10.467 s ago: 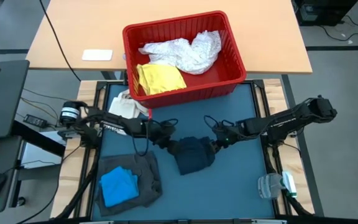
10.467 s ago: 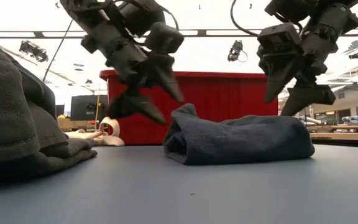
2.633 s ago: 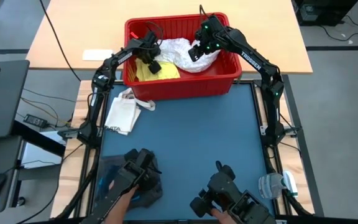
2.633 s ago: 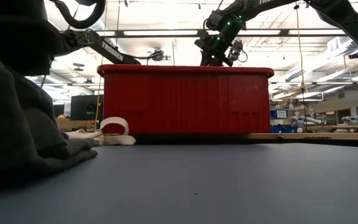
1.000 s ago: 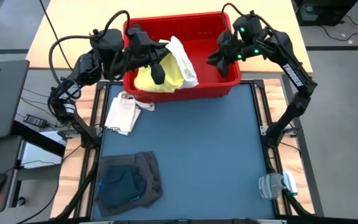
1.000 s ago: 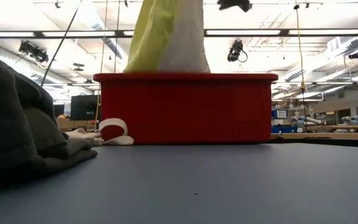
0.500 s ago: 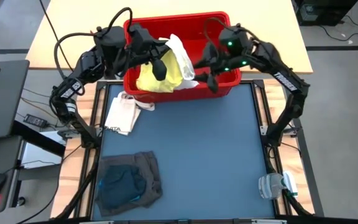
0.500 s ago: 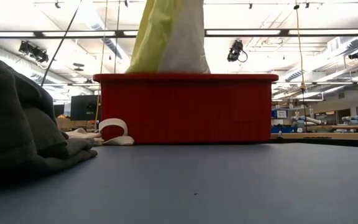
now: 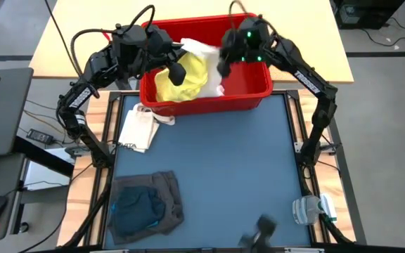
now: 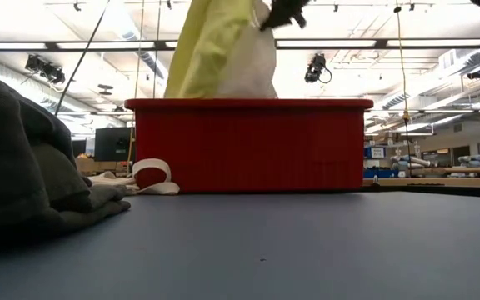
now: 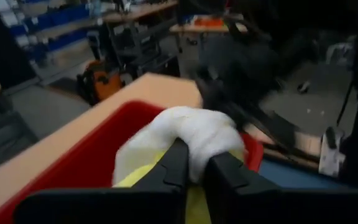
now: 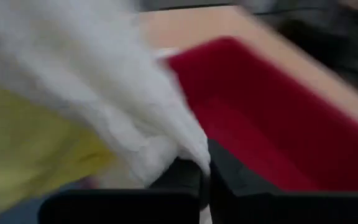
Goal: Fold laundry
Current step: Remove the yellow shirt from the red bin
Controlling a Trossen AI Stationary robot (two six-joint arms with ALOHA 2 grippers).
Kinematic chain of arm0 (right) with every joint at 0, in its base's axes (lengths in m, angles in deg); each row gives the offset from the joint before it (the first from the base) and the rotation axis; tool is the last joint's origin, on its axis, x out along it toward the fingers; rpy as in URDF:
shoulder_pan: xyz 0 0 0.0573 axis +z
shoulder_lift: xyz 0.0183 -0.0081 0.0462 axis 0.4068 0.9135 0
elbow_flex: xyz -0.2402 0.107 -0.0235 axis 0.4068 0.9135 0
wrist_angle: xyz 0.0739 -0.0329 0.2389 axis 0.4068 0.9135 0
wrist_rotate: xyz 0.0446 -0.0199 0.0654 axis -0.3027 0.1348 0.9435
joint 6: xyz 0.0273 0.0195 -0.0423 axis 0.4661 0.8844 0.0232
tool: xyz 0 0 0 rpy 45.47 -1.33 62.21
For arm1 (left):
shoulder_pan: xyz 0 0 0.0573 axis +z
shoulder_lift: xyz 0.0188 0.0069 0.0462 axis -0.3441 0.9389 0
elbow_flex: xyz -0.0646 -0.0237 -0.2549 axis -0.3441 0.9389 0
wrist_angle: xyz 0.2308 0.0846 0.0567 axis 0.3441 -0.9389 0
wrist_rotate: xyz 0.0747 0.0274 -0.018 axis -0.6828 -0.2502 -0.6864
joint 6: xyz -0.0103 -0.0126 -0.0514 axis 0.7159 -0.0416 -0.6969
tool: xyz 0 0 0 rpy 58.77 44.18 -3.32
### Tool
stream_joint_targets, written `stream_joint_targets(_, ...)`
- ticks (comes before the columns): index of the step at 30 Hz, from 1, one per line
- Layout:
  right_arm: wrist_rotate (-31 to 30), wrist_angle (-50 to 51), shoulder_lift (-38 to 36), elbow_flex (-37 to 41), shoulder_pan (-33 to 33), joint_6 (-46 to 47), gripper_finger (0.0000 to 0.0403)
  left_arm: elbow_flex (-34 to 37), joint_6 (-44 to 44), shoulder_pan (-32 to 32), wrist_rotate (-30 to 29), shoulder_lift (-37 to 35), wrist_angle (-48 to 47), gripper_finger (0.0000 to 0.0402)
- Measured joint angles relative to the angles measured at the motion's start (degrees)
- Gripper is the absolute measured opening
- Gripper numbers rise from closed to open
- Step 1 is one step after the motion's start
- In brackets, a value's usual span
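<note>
High view — both arms reach over the red bin (image 9: 259, 84) at the far edge of the blue mat (image 9: 216, 169). The left gripper (image 9: 179, 72) is pinched shut on the bunched cloth, holding the yellow garment (image 9: 176, 79) and the white lacy garment (image 9: 201, 50) lifted together out of the bin. The right gripper (image 9: 223, 65) is closed on the white garment's edge beside it; the right wrist view shows white cloth caught between its fingers (image 12: 182, 174).

Step in hand, as I judge it: lifting one piece out of the bin to fold. To do it well, the two garments need separating — the arms should draw apart so the white comes free of the yellow, then lift high enough to clear the bin's near wall before coming over the mat. Risk: one garment dragging the other over the rim.

Low view: yellow and white cloth hang above the bin's rim. A dark grey garment (image 10: 23, 167) fills the near left.

Surface: folded pile at the mat's near left corner, dark navy garment (image 9: 133, 209) on the dark grey. Cream tote bag (image 9: 138, 126) on the mat's left edge; clear plastic item (image 9: 309, 209) near right. Wooden desk (image 9: 83, 35) behind the bin. Room beyond: ceiling lights, benches, shelving.
</note>
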Motion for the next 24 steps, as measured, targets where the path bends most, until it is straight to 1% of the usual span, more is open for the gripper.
stream_joint_targets(4, -6.9, -2.8, 0.1, 0.0, -8.5, 1.7, 0.001, 0.0, -2.4, 0.1, 0.2, -0.1, -4.4, 0.0054)
stream_joint_targets(6, -8.3, -4.1, 0.1, 0.0, -12.9, 2.3, 0.001, -0.1, -3.5, -0.4, 0.4, -0.2, -6.3, 0.0058)
stream_joint_targets(7, -8.1, -4.7, 0.3, 0.0, -15.0, 2.6, 0.001, -0.1, -3.7, -0.6, 0.4, -0.2, -7.0, 0.0058)
stream_joint_targets(8, -6.8, -5.3, 0.6, 0.0, -16.7, 2.9, 0.001, -0.1, -3.6, -0.8, 0.4, -0.2, -7.4, 0.0059)
stream_joint_targets(9, -4.2, -5.4, 1.0, 0.0, -18.5, 3.4, 0.001, -0.1, -3.6, -1.0, 0.4, -0.1, -7.4, 0.0058)
stream_joint_targets(11, 3.0, -3.4, 2.2, 0.0, -21.3, 4.0, 0.0015, -0.1, -3.6, -1.1, 0.4, -0.1, -6.6, 0.0055)
stream_joint_targets(13, 10.5, 0.0, 3.4, 0.1, -23.0, 4.9, 0.004, -0.1, -3.6, -0.7, 0.4, -0.1, -5.1, 0.0051)
stream_joint_targets(15, 16.4, 2.6, 4.1, 0.1, -24.2, 6.2, 0.008, -0.1, -3.6, -0.3, 0.3, -0.1, -3.7, 0.0048)
stream_joint_targets(16, 18.3, 3.7, 4.1, 0.1, -24.6, 6.8, 0.0102, -0.1, -3.6, -0.1, 0.2, -0.1, -3.0, 0.0046)
stream_joint_targets(20, 20.9, 5.0, 3.6, 0.0, -25.4, 9.5, 0.019, -0.1, -3.3, -0.2, 0.4, -0.1, 1.0, 0.0038)
stream_joint_targets(22, 21.1, 4.8, 2.6, 0.0, -25.4, 10.3, 0.0224, -0.1, -1.6, -0.6, 2.9, -0.1, 3.1, 0.0035)
stream_joint_targets(24, 20.9, 4.0, 0.9, 0.0, -25.2, 10.5, 0.0247, 0.0, 0.7, -1.6, 5.6, -0.1, 6.0, 0.0031)
